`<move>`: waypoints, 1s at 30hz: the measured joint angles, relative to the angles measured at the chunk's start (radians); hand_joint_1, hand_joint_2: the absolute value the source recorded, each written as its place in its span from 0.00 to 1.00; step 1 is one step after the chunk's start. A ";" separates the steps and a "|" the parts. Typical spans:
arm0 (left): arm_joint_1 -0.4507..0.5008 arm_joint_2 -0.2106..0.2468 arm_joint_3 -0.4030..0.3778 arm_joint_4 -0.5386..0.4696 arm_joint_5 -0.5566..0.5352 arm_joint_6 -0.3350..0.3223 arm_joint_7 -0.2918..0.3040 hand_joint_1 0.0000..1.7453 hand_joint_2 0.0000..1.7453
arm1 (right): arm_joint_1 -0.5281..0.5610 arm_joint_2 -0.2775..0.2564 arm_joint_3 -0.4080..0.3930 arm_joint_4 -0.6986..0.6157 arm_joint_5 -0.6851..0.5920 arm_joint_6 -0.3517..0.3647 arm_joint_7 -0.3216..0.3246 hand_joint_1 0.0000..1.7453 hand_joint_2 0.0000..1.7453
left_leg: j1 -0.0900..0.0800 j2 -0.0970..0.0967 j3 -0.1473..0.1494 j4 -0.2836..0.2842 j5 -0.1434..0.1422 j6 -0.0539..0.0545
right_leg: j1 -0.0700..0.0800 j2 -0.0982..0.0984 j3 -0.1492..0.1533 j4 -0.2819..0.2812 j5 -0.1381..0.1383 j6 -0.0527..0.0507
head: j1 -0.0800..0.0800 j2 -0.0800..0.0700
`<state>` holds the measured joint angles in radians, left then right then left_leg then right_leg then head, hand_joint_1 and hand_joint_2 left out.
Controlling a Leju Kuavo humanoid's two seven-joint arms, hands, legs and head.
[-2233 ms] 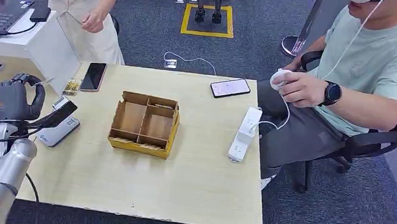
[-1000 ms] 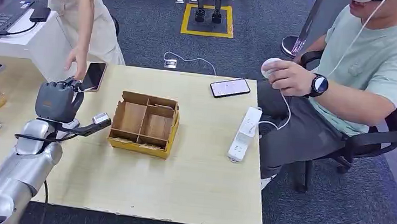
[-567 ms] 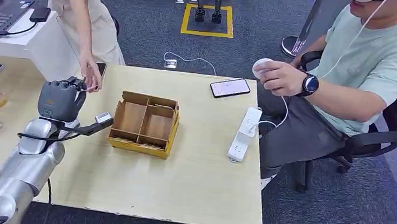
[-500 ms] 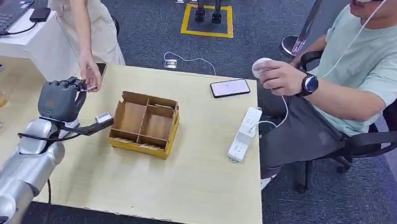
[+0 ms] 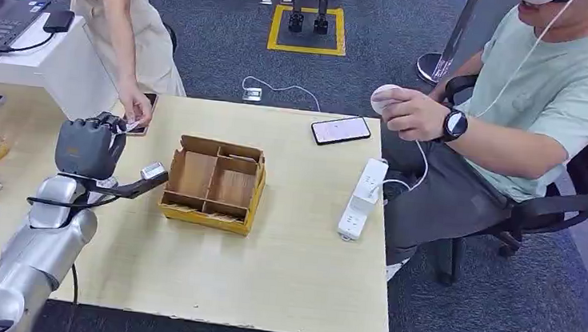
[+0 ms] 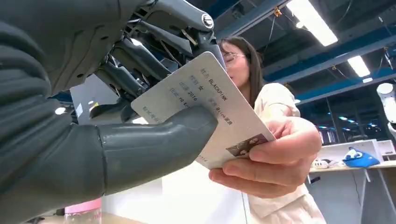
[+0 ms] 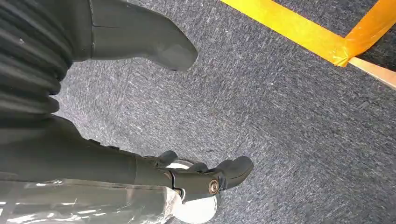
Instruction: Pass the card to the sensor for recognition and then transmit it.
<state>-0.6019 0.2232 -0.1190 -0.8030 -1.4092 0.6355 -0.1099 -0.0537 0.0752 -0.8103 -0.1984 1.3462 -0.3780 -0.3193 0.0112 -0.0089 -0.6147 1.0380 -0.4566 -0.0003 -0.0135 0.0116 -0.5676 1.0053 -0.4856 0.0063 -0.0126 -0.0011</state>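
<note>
with the card (image 6: 205,112) pinched between left hand (image 5: 88,146) thumb and fingers and gripped at its far end by a person's hand (image 6: 266,158), loosen slowly, no tugging; right hand (image 7: 140,42) hanging spread.

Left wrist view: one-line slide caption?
Left robot hand and a person's hand both hold the card mid-handover.
</note>
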 joint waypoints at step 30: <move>-0.065 -0.087 0.035 -0.037 0.224 -0.215 -0.015 1.00 1.00 | -0.001 0.000 0.000 -0.005 0.018 0.019 0.000 0.00 1.00 | 0.000 -0.001 0.000 0.001 0.000 0.000 | 0.000 -0.001 0.000 0.000 0.001 0.001 | 0.000 0.000</move>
<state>-0.6666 0.1358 -0.0835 -0.8400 -1.1849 0.4208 -0.1247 -0.0547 0.0752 -0.8106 -0.2033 1.3638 -0.3586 -0.3189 0.0110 -0.0103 -0.6150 1.0390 -0.4564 -0.0001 -0.0137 0.0107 -0.5671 1.0053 -0.4850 0.0071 -0.0122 -0.0011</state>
